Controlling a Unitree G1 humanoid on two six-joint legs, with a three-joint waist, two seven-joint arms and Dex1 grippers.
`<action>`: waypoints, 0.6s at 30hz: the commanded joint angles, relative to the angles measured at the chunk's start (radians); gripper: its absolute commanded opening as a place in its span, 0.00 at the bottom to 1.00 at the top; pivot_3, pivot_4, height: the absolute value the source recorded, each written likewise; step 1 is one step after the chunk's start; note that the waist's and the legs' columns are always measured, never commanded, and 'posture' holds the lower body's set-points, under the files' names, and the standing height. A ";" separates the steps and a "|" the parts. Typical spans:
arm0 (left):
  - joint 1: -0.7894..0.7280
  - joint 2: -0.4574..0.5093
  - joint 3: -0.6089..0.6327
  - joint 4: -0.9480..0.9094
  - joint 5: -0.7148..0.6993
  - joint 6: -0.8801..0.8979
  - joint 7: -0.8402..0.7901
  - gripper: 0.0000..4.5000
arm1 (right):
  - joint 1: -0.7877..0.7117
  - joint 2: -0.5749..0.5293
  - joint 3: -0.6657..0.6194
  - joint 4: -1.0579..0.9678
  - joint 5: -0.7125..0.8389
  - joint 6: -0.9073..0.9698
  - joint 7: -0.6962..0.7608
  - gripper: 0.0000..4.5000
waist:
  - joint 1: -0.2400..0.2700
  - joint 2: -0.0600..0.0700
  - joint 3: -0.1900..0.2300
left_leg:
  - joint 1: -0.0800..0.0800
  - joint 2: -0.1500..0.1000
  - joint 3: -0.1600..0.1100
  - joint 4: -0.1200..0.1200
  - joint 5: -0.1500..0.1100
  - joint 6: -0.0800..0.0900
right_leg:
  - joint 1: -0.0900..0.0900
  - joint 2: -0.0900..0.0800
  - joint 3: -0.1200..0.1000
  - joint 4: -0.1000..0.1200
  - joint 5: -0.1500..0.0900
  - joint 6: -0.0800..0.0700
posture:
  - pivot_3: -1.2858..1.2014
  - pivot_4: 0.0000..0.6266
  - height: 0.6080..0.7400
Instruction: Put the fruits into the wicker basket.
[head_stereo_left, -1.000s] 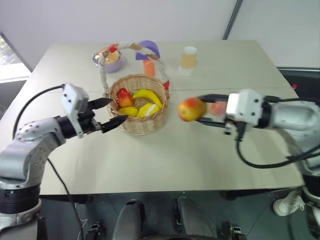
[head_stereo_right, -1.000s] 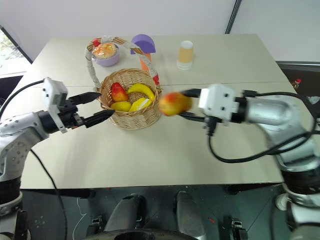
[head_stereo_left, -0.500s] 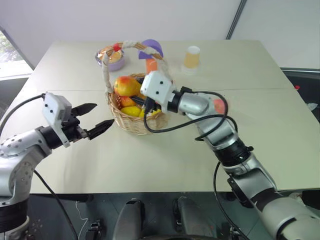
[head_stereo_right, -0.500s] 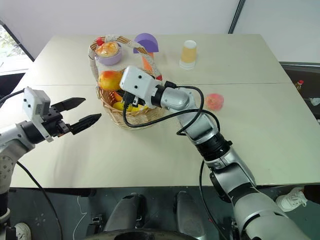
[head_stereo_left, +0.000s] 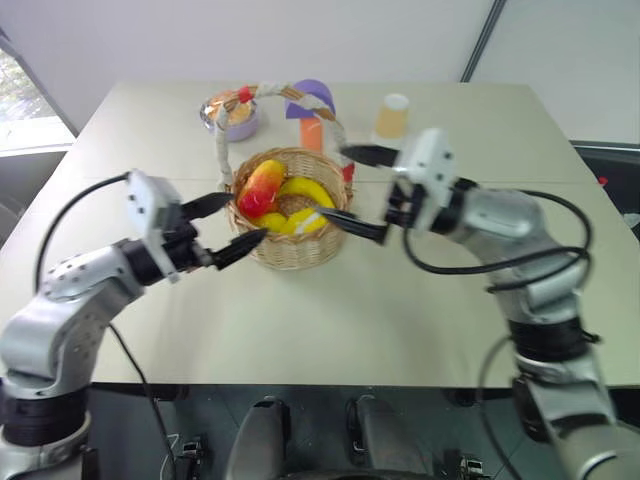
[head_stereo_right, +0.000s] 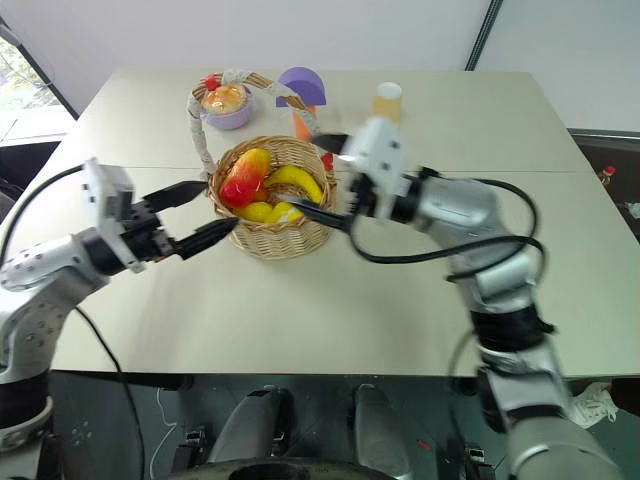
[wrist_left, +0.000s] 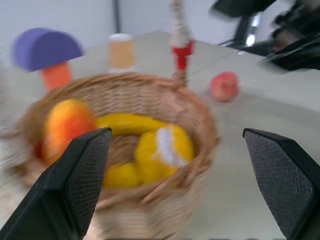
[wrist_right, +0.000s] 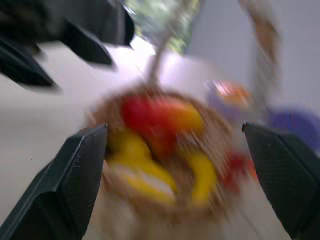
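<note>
Left wrist view shows the peach (wrist_left: 224, 86) alone on the desk (wrist_left: 280, 165), beyond the wicker basket (wrist_left: 185, 107). It looks light, stiff and smooth; grip across its middle. Both the left hand (head_stereo_left: 226, 223) and right hand (head_stereo_left: 358, 192) stand apart, empty, flanking the basket, where the mango (head_stereo_left: 262, 186) lies.

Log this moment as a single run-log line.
mango: in wicker basket | peach: on table | right gripper: open, empty | left gripper: open, empty

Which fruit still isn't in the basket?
The pink-red peach. It lies alone on the table beyond the basket, while the mango and the yellow fruits sit inside.
</note>
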 joint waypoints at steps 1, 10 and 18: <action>-0.059 -0.031 -0.109 -0.043 0.038 -0.021 0.007 1.00 | 0.047 -0.012 -0.107 0.072 -0.035 0.016 -0.110 0.99 | -0.013 0.000 0.000 | 0.000 0.000 0.001 0.000 0.000 0.000 | -0.001 0.002 0.001 0.000 0.000 0.000 | 0.52 0.24 1.00; -0.147 -0.126 -0.235 0.009 0.105 -0.048 0.025 1.00 | 0.001 0.100 -0.133 0.370 -0.130 -0.045 -0.331 0.99 | -0.042 0.003 0.001 | 0.002 0.003 0.002 -0.001 0.000 0.000 | -0.002 0.010 0.003 0.005 0.000 0.000 | 0.52 0.24 1.00; -0.126 -0.107 -0.209 -0.003 0.105 -0.041 0.014 1.00 | -0.057 0.155 -0.117 0.565 -0.159 -0.078 -0.380 0.99 | -0.041 0.003 0.001 | 0.001 0.002 0.002 0.000 0.000 0.000 | -0.002 0.008 0.003 0.005 0.000 0.000 | 0.52 0.24 1.00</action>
